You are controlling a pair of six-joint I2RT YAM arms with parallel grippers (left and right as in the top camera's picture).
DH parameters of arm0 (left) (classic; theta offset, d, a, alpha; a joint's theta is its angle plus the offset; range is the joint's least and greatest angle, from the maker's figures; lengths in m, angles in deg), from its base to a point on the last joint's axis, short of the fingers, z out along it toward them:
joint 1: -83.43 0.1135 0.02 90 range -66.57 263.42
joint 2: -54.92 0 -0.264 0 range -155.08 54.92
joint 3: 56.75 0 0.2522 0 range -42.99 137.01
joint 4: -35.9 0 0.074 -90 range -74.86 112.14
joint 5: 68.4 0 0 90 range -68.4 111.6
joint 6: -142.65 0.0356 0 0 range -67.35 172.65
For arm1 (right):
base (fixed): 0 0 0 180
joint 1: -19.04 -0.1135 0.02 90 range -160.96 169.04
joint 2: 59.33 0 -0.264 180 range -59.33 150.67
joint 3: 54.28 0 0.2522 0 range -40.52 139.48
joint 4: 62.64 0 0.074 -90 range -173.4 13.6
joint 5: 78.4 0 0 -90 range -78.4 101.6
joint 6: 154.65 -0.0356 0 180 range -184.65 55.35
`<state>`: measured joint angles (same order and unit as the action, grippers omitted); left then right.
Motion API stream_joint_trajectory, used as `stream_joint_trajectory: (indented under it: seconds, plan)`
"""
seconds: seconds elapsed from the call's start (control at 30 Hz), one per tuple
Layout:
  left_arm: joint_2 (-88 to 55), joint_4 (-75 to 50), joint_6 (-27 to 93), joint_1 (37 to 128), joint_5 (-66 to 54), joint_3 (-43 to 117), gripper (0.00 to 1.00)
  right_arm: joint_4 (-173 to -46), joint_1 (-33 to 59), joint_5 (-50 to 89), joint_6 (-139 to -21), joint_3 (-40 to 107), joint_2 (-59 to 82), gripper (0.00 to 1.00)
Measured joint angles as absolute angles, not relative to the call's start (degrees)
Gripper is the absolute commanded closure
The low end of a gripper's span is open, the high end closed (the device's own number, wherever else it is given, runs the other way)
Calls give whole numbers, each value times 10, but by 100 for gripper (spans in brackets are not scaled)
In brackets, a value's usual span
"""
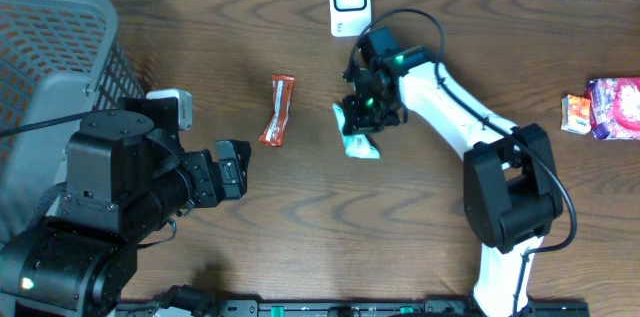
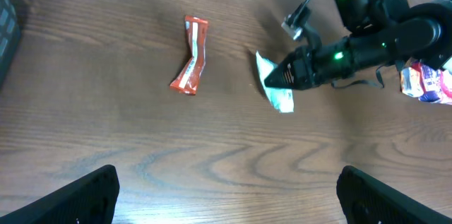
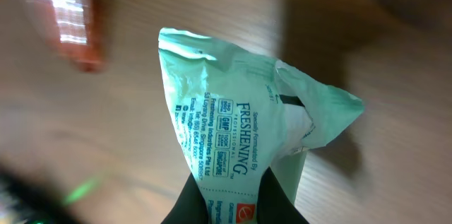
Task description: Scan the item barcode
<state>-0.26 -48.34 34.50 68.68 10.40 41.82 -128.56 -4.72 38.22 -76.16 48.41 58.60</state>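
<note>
Mint-green packet (image 3: 233, 139), orange-red wrapper (image 1: 279, 109), brown wood-grain table (image 1: 330, 242).

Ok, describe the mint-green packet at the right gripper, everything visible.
The mint-green packet is a soft, crinkled plastic sachet with dark print reading FRESHENING and a small orange mark near one end. The right gripper is shut on that end. It is over the wooden table, beside the orange snack bar; whether it touches the wood is unclear.
</note>
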Motion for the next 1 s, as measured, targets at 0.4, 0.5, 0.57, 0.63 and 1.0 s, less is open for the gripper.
stream_joint_trajectory:
  seconds: [0.4,0.5,0.57,0.63,1.0]
  plan:
    - [-3,-483,345,687,104,418,2,-1052,61,645,-765,279,587,89]
    - [-3,-484,345,687,104,418,2,-1046,93,678,-772,252,587,64]
    - [-3,-484,345,687,104,418,2,-1063,116,675,-771,247,587,56]
    - [-3,-484,345,687,104,418,2,-1093,136,664,-769,251,587,52]
    - [-3,-484,345,687,104,418,2,-1352,160,447,-733,431,572,47]
